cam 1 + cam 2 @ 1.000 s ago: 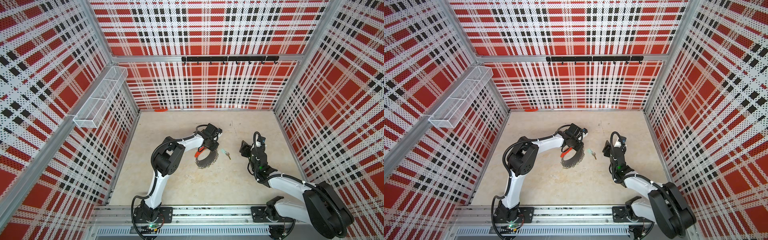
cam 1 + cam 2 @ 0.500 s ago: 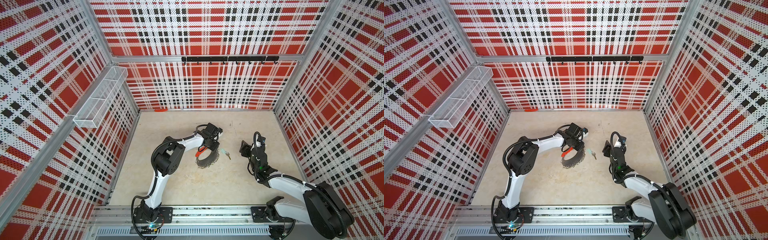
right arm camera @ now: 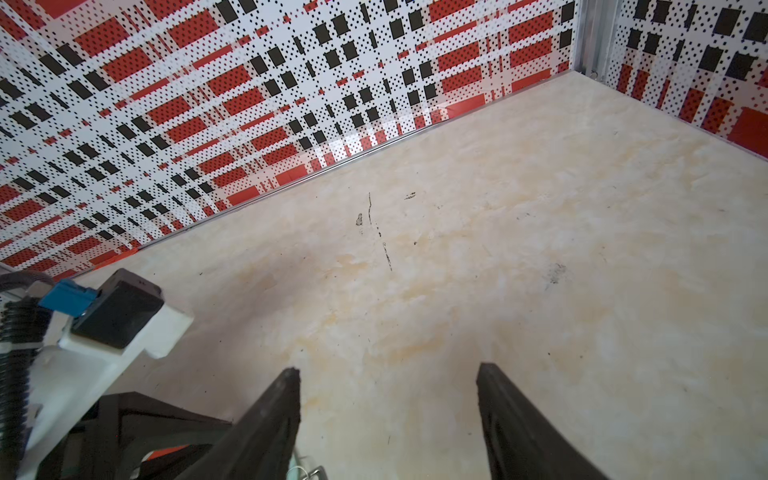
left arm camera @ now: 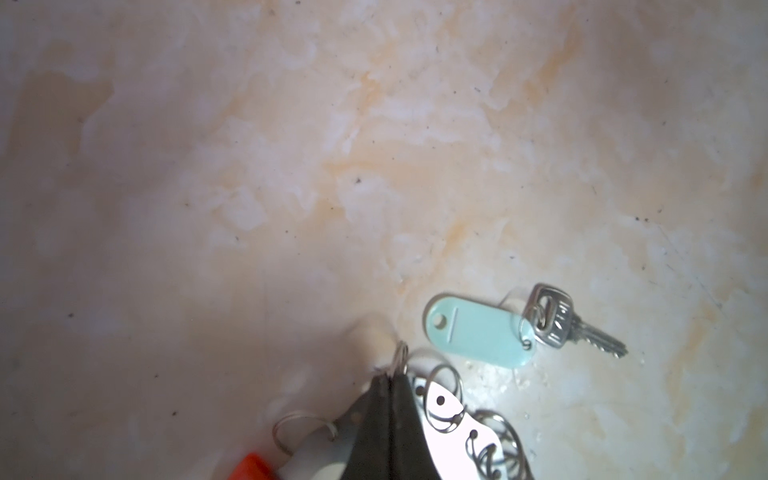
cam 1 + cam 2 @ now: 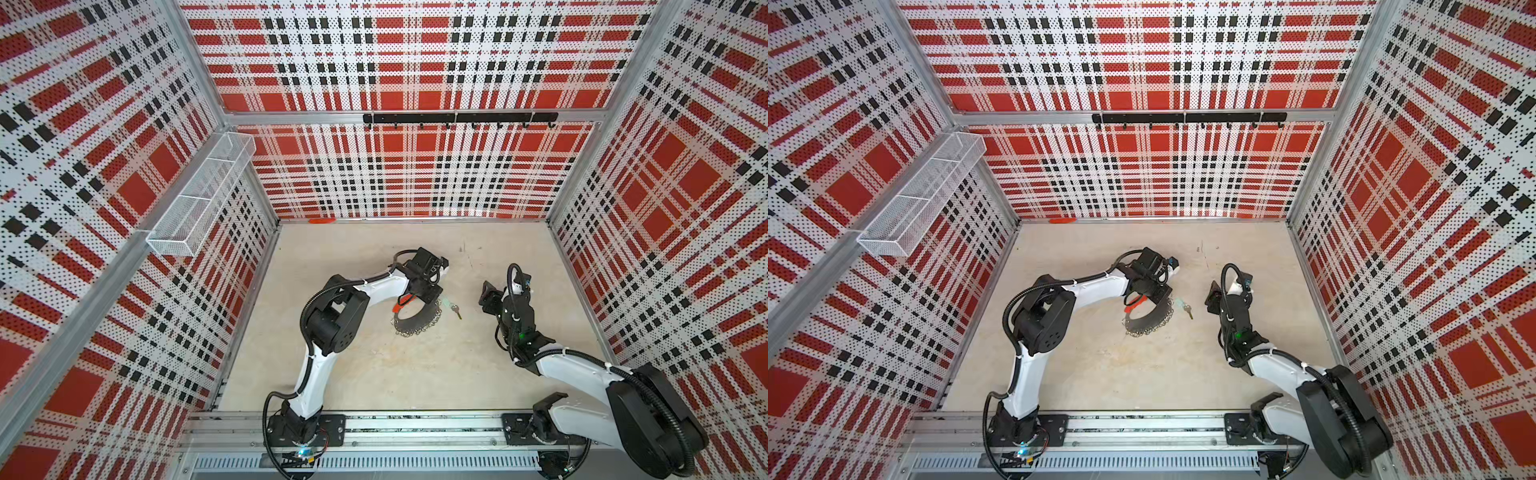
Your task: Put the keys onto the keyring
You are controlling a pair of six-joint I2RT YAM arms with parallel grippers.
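Note:
The keyring [image 5: 415, 322] [image 5: 1148, 322], a grey hoop fringed with small wire loops and carrying a red segment [image 5: 398, 307], lies mid-table. My left gripper [image 5: 430, 297] [image 4: 390, 376] is over its far edge, shut on one small wire loop [image 4: 401, 357] that pokes out past the fingertips. The keys [image 5: 452, 307] [image 5: 1185, 306] lie flat just right of the hoop: a pale teal tag [image 4: 478, 330] joined to a silver key [image 4: 555, 320], touching neither gripper. My right gripper [image 5: 487, 296] [image 3: 388, 370] hovers right of the keys, open and empty.
An orange-red strip [image 5: 322, 221] lies at the foot of the back wall. A white wire basket [image 5: 199, 199] hangs on the left wall and a black hook rail [image 5: 457, 118] on the back wall. Plaid walls enclose the table on three sides.
The left jaws have closed onto a wire loop of the keyring. The right arm has hardly moved and stays open.

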